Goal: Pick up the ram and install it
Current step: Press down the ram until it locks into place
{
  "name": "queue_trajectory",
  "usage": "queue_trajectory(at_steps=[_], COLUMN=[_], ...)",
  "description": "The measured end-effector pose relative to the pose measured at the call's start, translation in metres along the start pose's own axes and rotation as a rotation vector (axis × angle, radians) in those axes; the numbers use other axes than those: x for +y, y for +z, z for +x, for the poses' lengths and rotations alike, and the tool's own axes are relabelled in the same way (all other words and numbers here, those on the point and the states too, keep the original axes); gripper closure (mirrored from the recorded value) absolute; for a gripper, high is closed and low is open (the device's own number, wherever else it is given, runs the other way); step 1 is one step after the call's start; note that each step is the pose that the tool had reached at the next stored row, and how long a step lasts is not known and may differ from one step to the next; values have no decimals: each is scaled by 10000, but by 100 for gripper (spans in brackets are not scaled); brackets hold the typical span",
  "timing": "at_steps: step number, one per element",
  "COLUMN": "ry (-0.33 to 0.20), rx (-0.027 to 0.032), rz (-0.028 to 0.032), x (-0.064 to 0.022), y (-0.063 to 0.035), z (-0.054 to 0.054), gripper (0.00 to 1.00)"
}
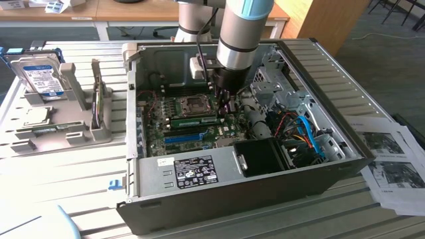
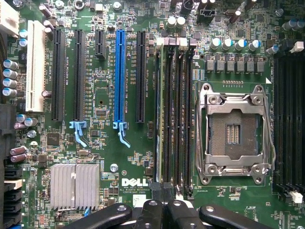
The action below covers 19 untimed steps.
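Inside the case [image 1: 319, 164], the closed claw [image 2: 161, 193] apparently presses the edge-on ram [image 2: 162, 109].

1. The computer case [image 1: 265, 164] lies open on the table [image 1: 59, 169], the motherboard [image 1: 179, 124] inside it.
2. The gripper [image 1: 222, 102] hangs inside the case over the motherboard, beside the CPU socket [image 1: 194, 103].
3. A ram [image 1: 197, 121] sits in the motherboard.
4. The hard drive [image 1: 41, 74] stands in a holder [image 1: 73, 134] at the exterior view's left of the case.
5. Papers [image 1: 391, 164] lie at its right.
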<state>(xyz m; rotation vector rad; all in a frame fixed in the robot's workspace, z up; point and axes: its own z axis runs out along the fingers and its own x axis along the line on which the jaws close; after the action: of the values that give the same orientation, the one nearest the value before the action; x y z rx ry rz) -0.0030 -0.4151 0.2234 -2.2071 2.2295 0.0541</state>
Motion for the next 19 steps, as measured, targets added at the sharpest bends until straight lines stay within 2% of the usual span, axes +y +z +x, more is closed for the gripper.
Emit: queue_trajectory(at_steps=[19], ry=[2], rx=[-5], rz=[-1], x=[1], y=[-1], z=[0], gripper=[91])
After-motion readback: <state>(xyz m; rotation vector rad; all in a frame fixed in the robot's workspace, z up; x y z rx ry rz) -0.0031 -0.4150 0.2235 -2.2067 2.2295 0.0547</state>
